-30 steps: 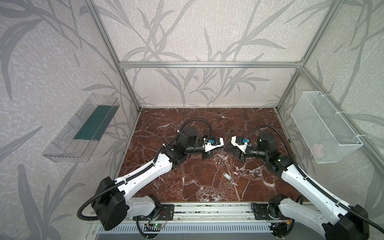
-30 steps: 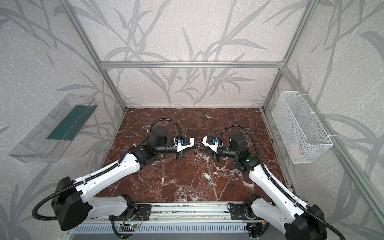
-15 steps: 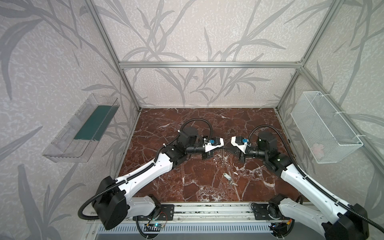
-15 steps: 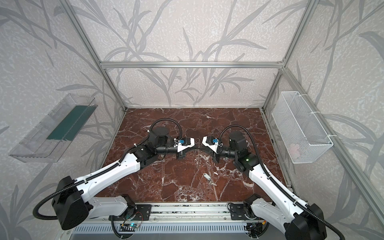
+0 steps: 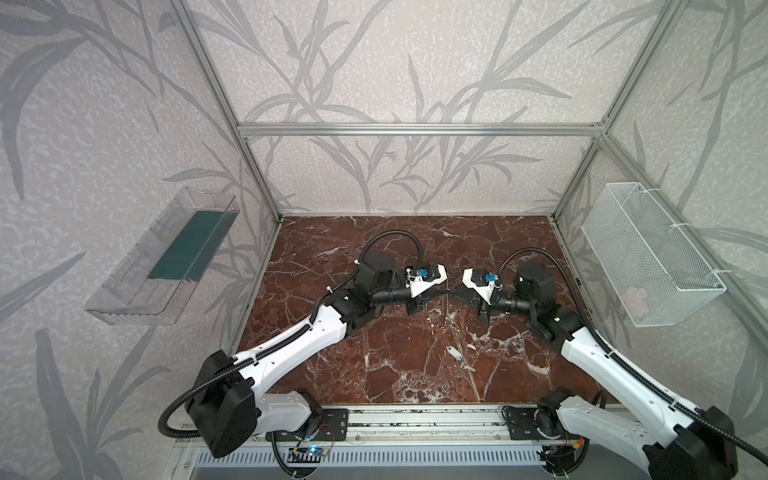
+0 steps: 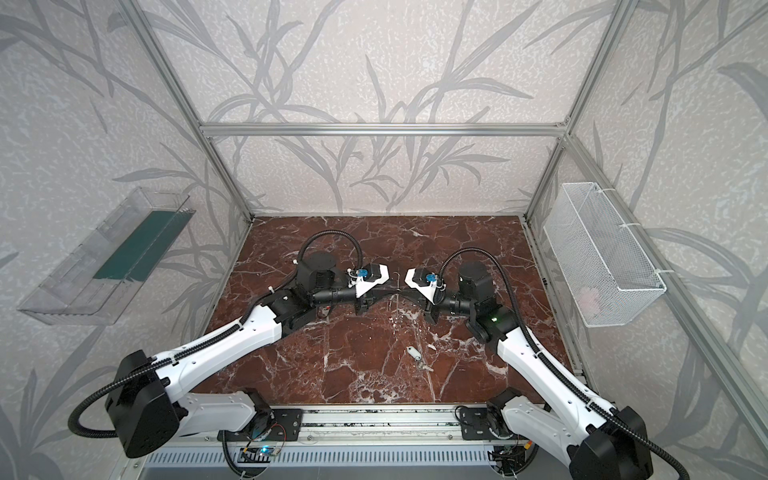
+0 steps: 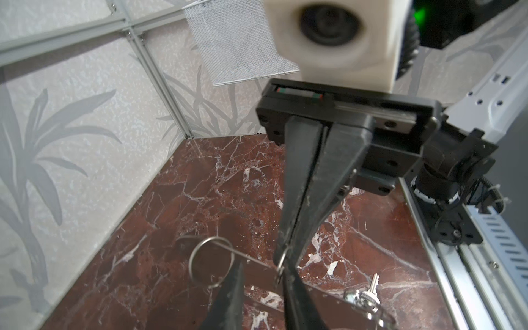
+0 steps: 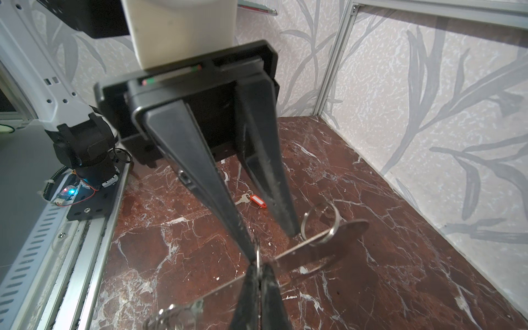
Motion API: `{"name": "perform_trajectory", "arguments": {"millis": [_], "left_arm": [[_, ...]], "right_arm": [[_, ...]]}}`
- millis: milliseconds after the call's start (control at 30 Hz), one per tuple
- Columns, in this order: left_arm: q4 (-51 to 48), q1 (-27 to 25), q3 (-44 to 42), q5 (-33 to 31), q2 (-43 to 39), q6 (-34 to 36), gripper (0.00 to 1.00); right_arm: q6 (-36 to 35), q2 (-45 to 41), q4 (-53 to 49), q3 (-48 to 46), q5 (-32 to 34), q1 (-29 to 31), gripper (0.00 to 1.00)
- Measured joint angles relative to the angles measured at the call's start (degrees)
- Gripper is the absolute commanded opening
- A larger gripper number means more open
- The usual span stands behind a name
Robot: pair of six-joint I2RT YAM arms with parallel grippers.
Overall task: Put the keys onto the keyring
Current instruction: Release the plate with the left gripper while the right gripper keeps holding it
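Both top views: left gripper (image 5: pixel 440 293) and right gripper (image 5: pixel 455 296) meet tip to tip above the middle of the marble table (image 5: pixel 374 249). The jaw gaps and the keyring are too small to read here. The white-tagged key (image 5: pixel 455 353) lies flat on the table nearer the front rail, apart from both grippers, and shows again at (image 6: pixel 412 352). Left wrist view: the left gripper (image 7: pixel 263 270) has its fingers apart, a narrow gap with nothing clamped between them. The right gripper (image 7: pixel 281 258) faces it with its fingers pressed together on the keyring (image 7: pixel 254 259) at its edge, where a small ring (image 7: pixel 281 261) pokes out. A large ring (image 7: pixel 192 263) hangs on the plate's far end. A key shows low in the frame, but it is blurred and I cannot tell which one it is. Right wrist view: the right gripper (image 8: pixel 258 268) is pinched on the keyring (image 8: pixel 343 231), held off the table and tilted. The left gripper (image 8: pixel 268 241) is parted, with one tip beside the small ring (image 8: pixel 258 254) and the other beside the large ring (image 8: pixel 303 223). The red-tagged key (image 8: pixel 255 200) lies on the table beyond.
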Motion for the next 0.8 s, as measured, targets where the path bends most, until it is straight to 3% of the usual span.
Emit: {"name": "perform_trajectory", "arguments": {"millis": [300,800], "left_arm": [[2.5,1.5,-0.2,-6.4,-0.6,-7.6,0.50],[-2.7,5.5,-2.3,-21.5,-5.2,-14.2,0.53]], "right_arm": [[0.0,0.9,-2.4,0.0,3.0,0.0,0.00],[-0.3,0.1,-3.9,-0.4,5.0,0.1,0.00]]}}
